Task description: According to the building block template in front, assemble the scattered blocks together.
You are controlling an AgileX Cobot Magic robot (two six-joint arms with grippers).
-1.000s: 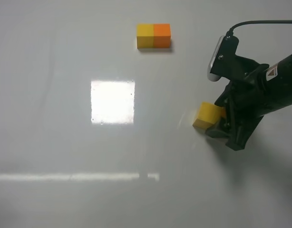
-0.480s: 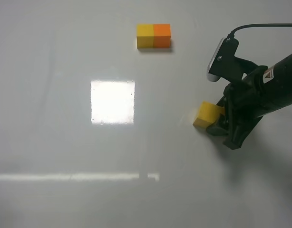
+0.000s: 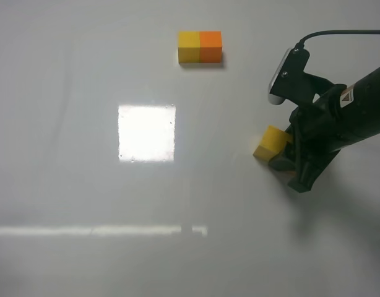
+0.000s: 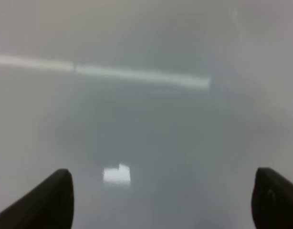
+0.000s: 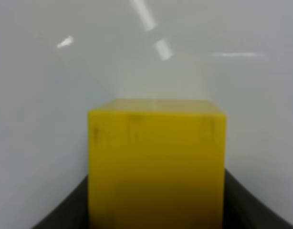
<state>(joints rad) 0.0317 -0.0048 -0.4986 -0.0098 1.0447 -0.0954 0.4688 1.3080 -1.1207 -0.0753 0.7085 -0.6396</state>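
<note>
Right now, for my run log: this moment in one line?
right gripper: shut on yellow cube | left gripper: open, empty | template: untouched

Sticker (image 3: 346,96) on right arm (image 3: 363,111): small white label with a reddish triangle sign; print too small to read.
Legible words, numbers, brands: none in any view.
Wrist views: blurred, no lettering made out.

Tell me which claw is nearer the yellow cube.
Right. The right claw holds the yellow cube between its fingers; the left claw is open over the table, outside the overhead view.
</note>
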